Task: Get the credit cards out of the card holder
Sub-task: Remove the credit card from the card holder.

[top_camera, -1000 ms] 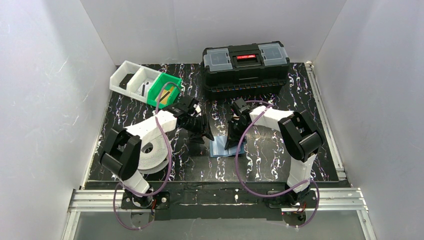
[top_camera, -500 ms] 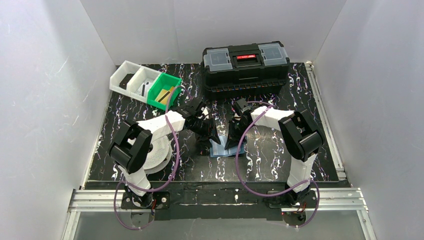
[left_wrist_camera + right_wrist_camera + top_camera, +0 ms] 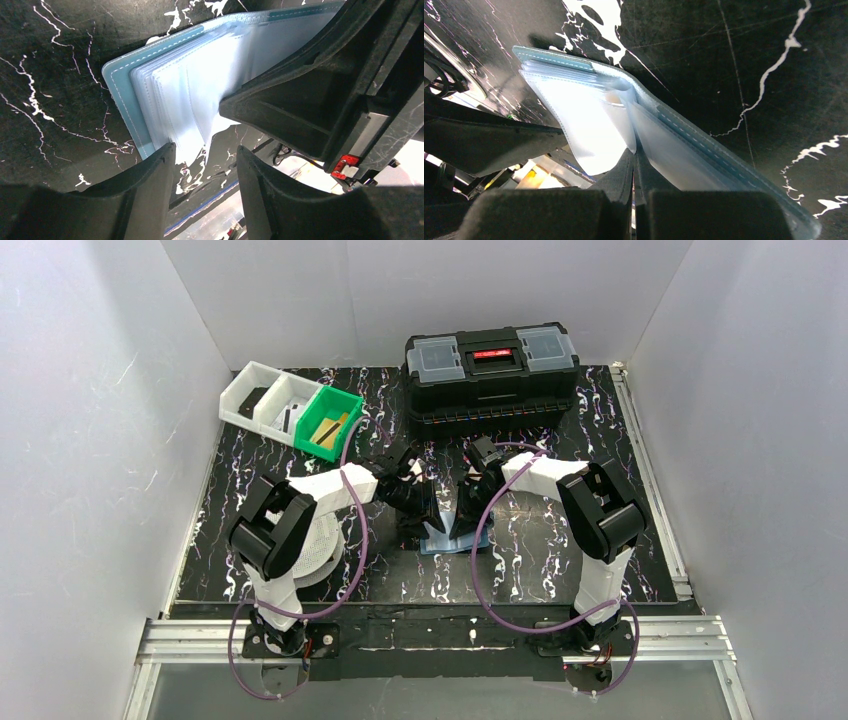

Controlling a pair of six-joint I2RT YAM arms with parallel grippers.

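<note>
Pinching the card holder (image 3: pixel 724 165) by one clear sleeve (image 3: pixel 589 130).
Right gripper (image 3: pixel 634 162) clamps it; left gripper (image 3: pixel 204 152) gapes at its edge.

table (image 3: pixel 610 430): black marbled | toolbox (image 3: pixel 490 375) | green bin (image 3: pixel 328 422) | white bins (image 3: pixel 262 398) | card holder (image 3: pixel 445 543)
</note>
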